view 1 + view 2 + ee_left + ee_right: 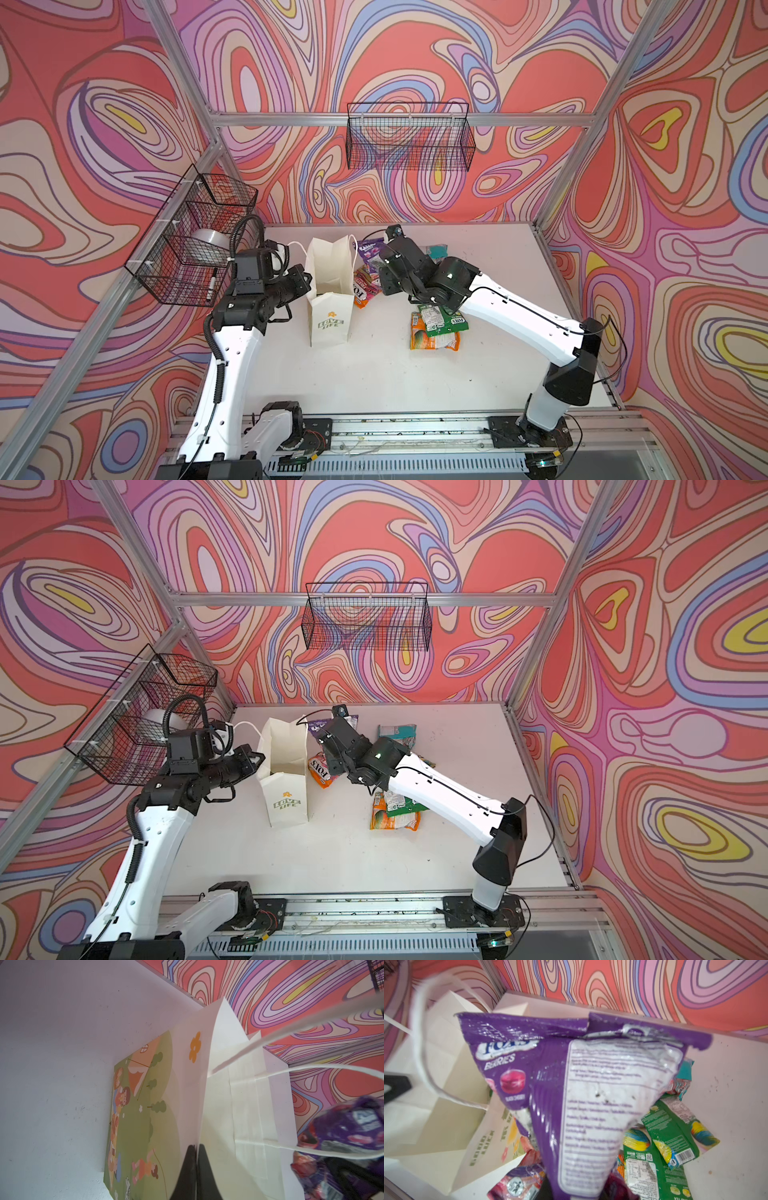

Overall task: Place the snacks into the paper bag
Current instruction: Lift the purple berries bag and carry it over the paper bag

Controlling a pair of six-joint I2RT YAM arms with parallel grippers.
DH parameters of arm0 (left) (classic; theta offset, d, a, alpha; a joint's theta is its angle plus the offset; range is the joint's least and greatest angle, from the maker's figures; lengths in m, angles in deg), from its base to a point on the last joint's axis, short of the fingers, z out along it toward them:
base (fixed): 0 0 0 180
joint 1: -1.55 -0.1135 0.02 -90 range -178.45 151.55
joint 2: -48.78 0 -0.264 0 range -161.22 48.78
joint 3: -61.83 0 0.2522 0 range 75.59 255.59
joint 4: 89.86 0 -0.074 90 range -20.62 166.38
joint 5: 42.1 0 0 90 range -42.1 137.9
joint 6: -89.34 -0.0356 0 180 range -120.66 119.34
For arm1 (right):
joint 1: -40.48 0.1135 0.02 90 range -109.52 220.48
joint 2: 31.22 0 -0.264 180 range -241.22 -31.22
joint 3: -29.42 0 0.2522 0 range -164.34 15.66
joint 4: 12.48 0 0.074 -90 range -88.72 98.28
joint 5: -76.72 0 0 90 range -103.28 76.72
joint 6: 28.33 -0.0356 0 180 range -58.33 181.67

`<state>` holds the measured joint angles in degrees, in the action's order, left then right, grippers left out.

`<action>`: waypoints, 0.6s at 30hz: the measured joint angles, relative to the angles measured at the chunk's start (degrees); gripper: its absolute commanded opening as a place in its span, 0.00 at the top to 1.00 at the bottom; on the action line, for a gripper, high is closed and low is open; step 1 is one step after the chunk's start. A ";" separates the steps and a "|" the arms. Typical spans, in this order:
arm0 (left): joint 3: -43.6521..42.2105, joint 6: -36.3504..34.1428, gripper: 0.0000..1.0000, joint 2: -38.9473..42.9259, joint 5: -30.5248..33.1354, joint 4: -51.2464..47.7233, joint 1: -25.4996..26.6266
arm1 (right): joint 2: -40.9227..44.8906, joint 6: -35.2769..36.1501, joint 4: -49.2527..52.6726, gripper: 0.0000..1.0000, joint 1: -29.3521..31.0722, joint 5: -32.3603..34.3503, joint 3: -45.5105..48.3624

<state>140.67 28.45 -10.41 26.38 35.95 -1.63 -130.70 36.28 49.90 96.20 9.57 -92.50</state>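
Paper bag (245,1105) shows picnic print (145,1122) only to left wrist (hidden above).

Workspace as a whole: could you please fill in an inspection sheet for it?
Surface: white table, speckled.
Job's things: paper bag upright, open; purple packet held up beside it; green and orange packets, teal packet on the table.
Clutter: nothing seen.
Tools: left tool shut on the bag's rim; right tool shut on the purple packet.
Cables: black cable along right arm; corrugated hose looped over left arm.
Surroundings: swirl-patterned walls; two wire baskets.
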 measured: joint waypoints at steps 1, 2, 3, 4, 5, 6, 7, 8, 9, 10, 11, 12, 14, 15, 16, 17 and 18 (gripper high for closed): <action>0.00 0.04 1.00 0.00 -0.17 0.00 -0.13 | 0.00 0.85 -0.15 1.00 0.00 0.04 -1.66; -0.02 0.07 1.00 0.00 -0.42 0.00 -0.22 | 0.00 1.73 -0.39 1.00 0.00 0.04 -3.56; -0.07 0.09 1.00 0.00 -0.61 0.02 -0.31 | -0.04 2.38 -0.52 1.00 0.00 -0.09 -5.14; -0.13 0.11 1.00 0.00 -0.85 0.07 -0.37 | -0.11 3.06 -0.81 1.00 0.00 -0.33 -6.95; -0.24 0.11 1.00 0.00 -1.07 0.24 -0.46 | -0.28 3.72 -0.98 1.00 0.00 -0.59 -8.90; -0.37 0.13 1.00 0.00 -1.27 0.44 -0.59 | -0.83 4.26 -1.11 1.00 0.02 -1.14 -11.43; -0.42 0.24 1.00 0.00 -1.44 0.55 -0.74 | -1.60 4.83 -1.57 1.00 0.09 -1.66 -14.29; -0.48 0.28 1.00 0.00 -1.53 0.70 -0.90 | -2.38 5.29 -2.38 1.00 0.15 -2.05 -16.72; -0.55 0.33 1.00 0.02 -1.66 0.85 -1.03 | -3.41 5.81 -2.97 1.00 0.35 -2.64 -19.45; -0.63 0.50 1.00 0.02 -1.86 0.94 -1.18 | -4.61 6.32 -3.45 1.00 0.70 -3.23 -22.08; -0.70 0.57 1.00 0.04 -2.05 1.03 -1.33 | -5.73 6.62 -4.04 1.00 1.09 -3.82 -24.24; -0.74 0.70 1.00 0.04 -2.16 1.09 -1.46 | -7.17 6.91 -4.48 1.00 1.62 -4.76 -26.58; -0.85 0.87 1.00 0.04 -2.56 1.27 -1.84 | -10.16 7.08 -5.44 1.00 2.75 -7.02 -30.64; -0.92 0.98 1.00 0.04 -2.69 1.33 -1.99 | -11.72 7.04 -5.99 1.00 3.34 -8.26 -32.17; -1.01 1.11 1.00 0.04 -2.80 1.44 -2.12 | -13.27 6.80 -6.84 1.00 3.87 -9.77 -33.14; -1.03 1.16 1.00 0.04 -2.91 1.46 -2.19 | -14.36 6.49 -7.56 1.00 4.22 -11.02 -33.38; -1.03 1.14 1.00 0.04 -2.95 1.51 -2.19 | -15.56 5.97 -8.17 1.00 4.52 -12.41 -33.35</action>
<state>139.64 29.58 -10.37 23.43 37.46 -3.82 -146.26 42.25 41.72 100.73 -2.84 -125.85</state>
